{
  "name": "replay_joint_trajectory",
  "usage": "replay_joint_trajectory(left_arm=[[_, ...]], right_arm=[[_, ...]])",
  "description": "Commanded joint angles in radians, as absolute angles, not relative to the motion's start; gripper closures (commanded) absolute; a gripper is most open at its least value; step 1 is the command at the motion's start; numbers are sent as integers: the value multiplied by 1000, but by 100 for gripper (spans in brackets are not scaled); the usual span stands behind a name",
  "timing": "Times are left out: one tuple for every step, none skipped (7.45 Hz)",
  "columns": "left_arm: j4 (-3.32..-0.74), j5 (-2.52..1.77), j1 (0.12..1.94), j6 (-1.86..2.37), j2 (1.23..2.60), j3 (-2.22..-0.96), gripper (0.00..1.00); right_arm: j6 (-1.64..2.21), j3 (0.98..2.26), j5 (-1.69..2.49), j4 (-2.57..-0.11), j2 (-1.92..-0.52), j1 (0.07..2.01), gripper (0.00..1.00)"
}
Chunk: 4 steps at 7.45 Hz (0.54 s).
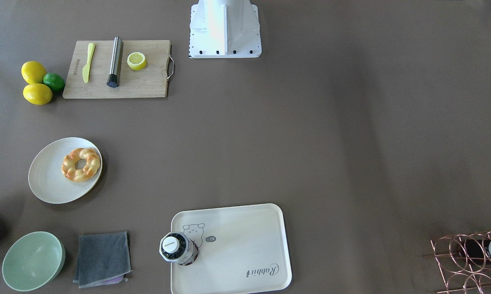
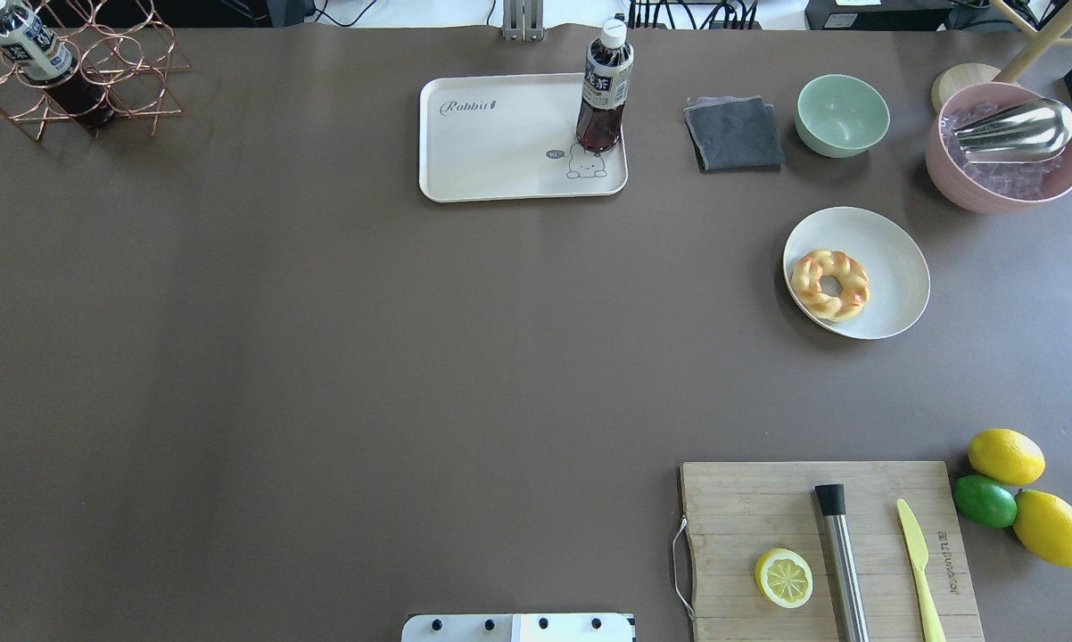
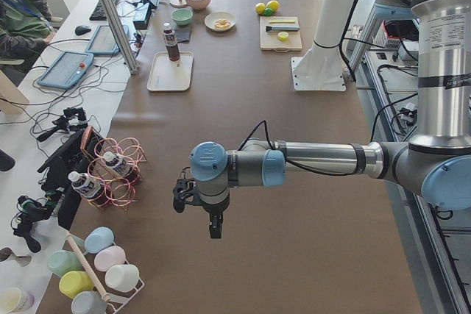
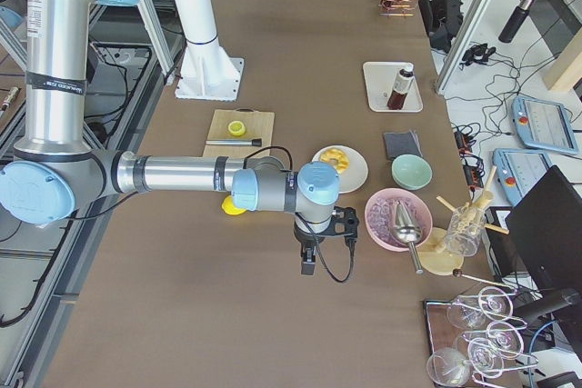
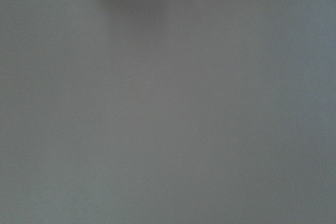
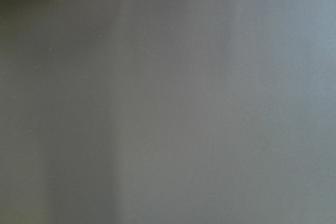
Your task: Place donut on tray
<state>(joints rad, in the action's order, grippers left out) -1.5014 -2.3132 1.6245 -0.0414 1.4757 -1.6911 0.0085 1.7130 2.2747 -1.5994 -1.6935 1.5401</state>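
Note:
The braided golden donut lies on a round off-white plate at the right of the overhead view, and on the left in the front-facing view. The cream tray with the bear drawing and "Rabbit" script sits at the table's far side. A dark drink bottle stands upright on the tray's corner. My left gripper shows only in the exterior left view, and my right gripper only in the exterior right view. Both hang over bare table, far from the donut. I cannot tell whether they are open or shut.
A wooden cutting board near the robot's base holds a halved lemon, a steel rod and a yellow knife. Lemons and a lime lie beside it. A grey cloth, green bowl, pink bowl and copper wire rack stand along the far edge.

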Motion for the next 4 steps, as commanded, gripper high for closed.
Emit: replay_joint_trajectory(left_arm=[[-1500, -2313, 1624, -41, 1476, -1690, 2], [-1502, -2313, 1624, -41, 1476, -1692, 2], [-1502, -2313, 1624, -41, 1477, -1692, 2], [-1502, -2313, 1624, -41, 1477, -1695, 2]], right_arm=[[9, 1713, 2275, -1598, -1694, 1540, 0], [9, 1715, 2275, -1598, -1694, 1540, 0], [9, 1712, 2275, -1598, -1692, 1540, 0], [9, 1710, 2275, -1598, -1692, 1539, 0]])
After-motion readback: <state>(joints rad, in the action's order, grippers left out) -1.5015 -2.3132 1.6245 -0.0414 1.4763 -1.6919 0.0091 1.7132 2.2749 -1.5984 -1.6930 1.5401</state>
